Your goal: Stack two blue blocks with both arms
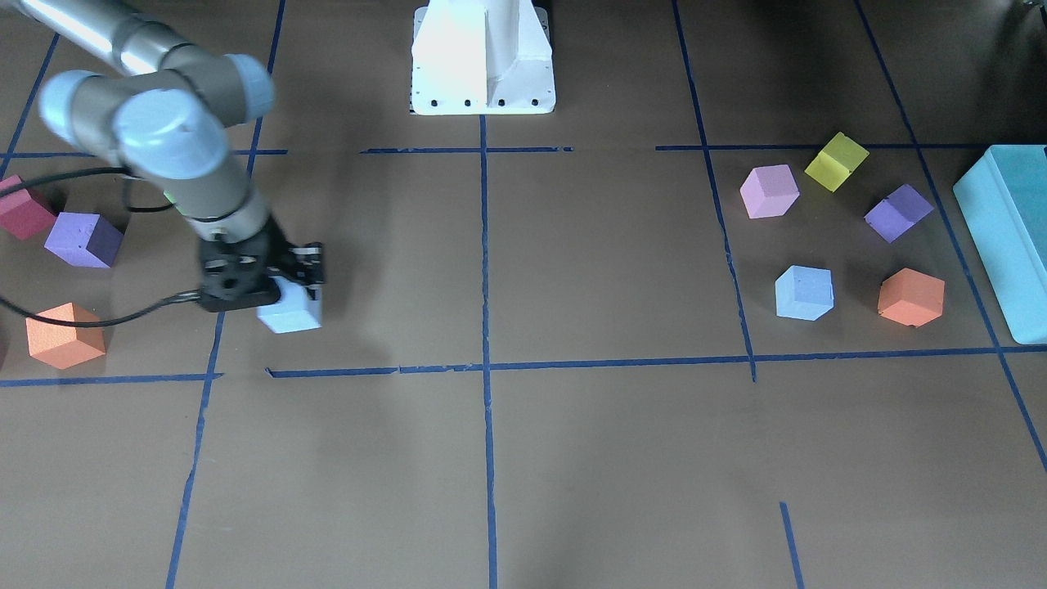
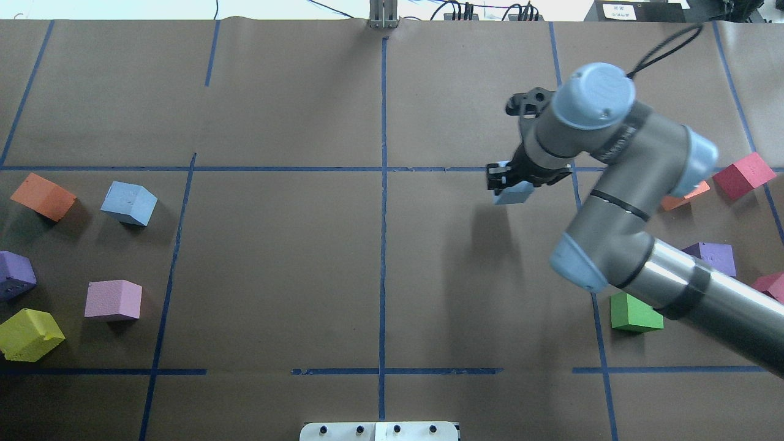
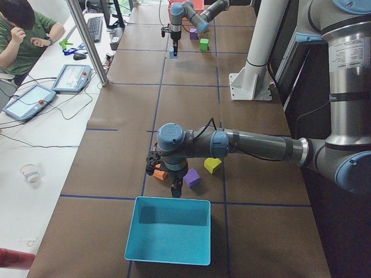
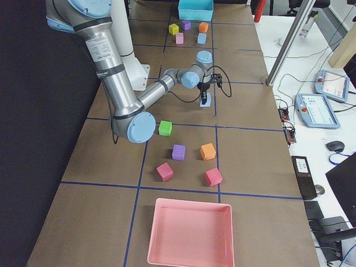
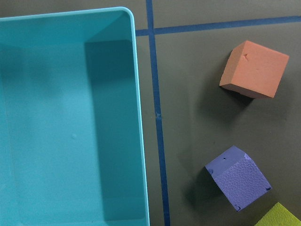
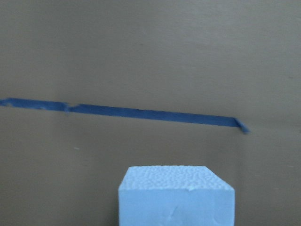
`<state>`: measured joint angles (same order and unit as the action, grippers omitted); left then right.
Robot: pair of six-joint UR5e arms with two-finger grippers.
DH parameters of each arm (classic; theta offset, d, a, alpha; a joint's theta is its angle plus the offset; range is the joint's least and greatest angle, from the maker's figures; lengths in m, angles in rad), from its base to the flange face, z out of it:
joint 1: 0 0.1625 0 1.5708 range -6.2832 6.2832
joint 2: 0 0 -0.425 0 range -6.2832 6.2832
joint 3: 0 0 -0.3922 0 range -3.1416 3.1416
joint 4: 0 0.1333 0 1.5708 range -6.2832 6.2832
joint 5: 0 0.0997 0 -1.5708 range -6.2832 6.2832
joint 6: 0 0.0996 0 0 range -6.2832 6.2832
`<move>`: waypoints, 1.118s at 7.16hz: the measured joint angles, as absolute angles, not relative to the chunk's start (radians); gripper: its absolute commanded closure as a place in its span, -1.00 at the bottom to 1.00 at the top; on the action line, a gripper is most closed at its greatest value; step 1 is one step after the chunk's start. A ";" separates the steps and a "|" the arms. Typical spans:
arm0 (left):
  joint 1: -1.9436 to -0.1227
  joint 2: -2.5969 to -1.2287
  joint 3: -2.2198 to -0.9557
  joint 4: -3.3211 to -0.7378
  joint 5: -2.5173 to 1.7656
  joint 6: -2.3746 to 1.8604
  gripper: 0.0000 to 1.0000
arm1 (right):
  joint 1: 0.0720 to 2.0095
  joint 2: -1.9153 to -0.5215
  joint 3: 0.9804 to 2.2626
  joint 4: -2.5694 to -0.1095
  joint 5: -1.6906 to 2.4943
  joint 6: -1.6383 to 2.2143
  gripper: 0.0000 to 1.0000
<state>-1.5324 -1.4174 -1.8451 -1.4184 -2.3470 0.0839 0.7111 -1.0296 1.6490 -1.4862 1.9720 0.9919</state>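
My right gripper (image 1: 296, 276) is shut on an aqua-tinted pale blue block (image 1: 289, 312), held low over the brown table near a tape line; it also shows in the overhead view (image 2: 513, 192) and fills the bottom of the right wrist view (image 6: 175, 195). The second, periwinkle blue block (image 1: 805, 292) sits free on the table on my left side (image 2: 128, 203). My left gripper (image 3: 175, 190) shows only in the exterior left view, hovering by the teal box (image 3: 168, 237); I cannot tell if it is open or shut.
Around the free blue block lie an orange cube (image 1: 910, 297), a purple cube (image 1: 898, 213), a pink cube (image 1: 769, 191) and a yellow cube (image 1: 836, 161). The teal box (image 1: 1010, 237) is beyond them. A green cube (image 2: 634, 313) and a pink tray (image 4: 192, 233) are on my right.
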 measured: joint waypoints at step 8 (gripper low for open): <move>-1.533 -1.417 -1.845 -1.417 -2.347 0.083 -1.00 | 0.516 -0.602 1.244 -1.526 1.830 1.226 -0.99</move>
